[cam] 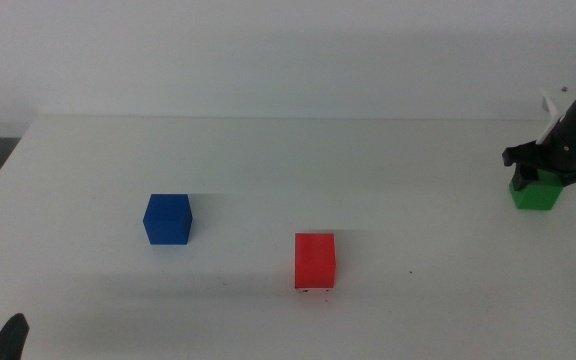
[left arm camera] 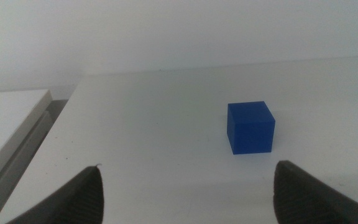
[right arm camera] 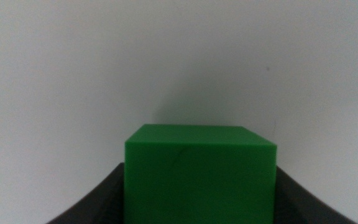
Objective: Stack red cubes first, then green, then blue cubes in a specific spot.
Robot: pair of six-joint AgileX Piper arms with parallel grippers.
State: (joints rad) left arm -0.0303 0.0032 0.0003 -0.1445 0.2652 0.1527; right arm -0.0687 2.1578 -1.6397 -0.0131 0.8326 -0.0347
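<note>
Red cube (cam: 315, 260) already sits on the specks; right gripper (cam: 540, 172), far right, looks clamped on the green cube (cam: 535, 194), probably next. Left gripper (left arm camera: 188, 190) waits wide open, empty.

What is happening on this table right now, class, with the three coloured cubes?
The right gripper is at the table's right edge with its jaws on either side of the green cube; whether they are clamped is unclear. The red cube sits near the middle over some black specks. The blue cube stands alone to its left. The left gripper waits, jaws open.
</note>
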